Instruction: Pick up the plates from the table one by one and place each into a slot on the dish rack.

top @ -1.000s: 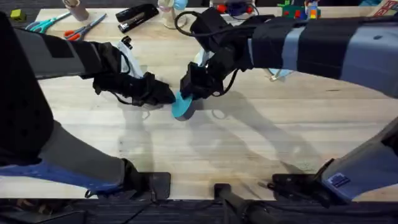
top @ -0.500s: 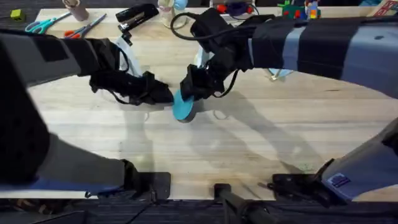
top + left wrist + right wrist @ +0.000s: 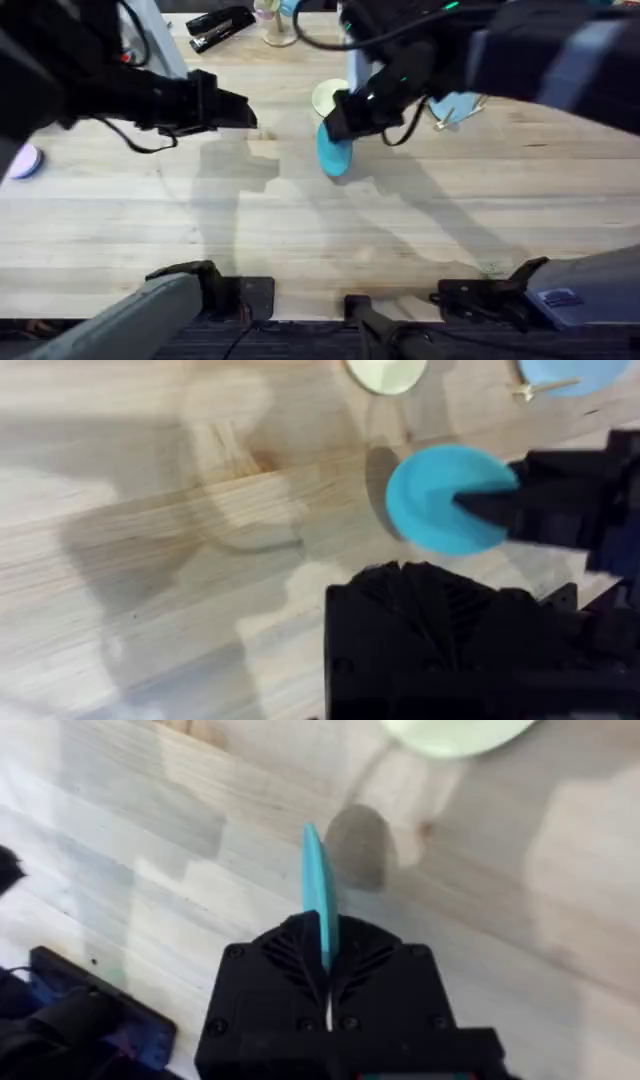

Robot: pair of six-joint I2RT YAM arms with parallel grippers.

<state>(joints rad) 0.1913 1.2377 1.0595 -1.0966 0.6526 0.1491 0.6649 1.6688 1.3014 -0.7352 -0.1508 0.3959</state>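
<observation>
My right gripper (image 3: 342, 133) is shut on the teal plate (image 3: 334, 153) and holds it on edge a little above the table (image 3: 300, 230). The right wrist view shows that plate (image 3: 318, 885) edge-on between the right gripper (image 3: 326, 948). From the left wrist view, the teal plate (image 3: 440, 495) faces the camera with the right gripper (image 3: 492, 502) clamped on its rim. The cream plate (image 3: 326, 96) lies flat just behind it. My left gripper (image 3: 247, 112) hovers to the left, apart from both plates and holding nothing. The dish rack is in view.
The light-blue dish rack lies behind the right arm. A black stapler (image 3: 220, 24) and a small cup (image 3: 268, 20) sit along the far edge. A lilac object (image 3: 24, 160) lies at the left edge.
The right gripper carried the teal plate to the right and back, away from the left gripper. The left arm drew back to the left and rose.
</observation>
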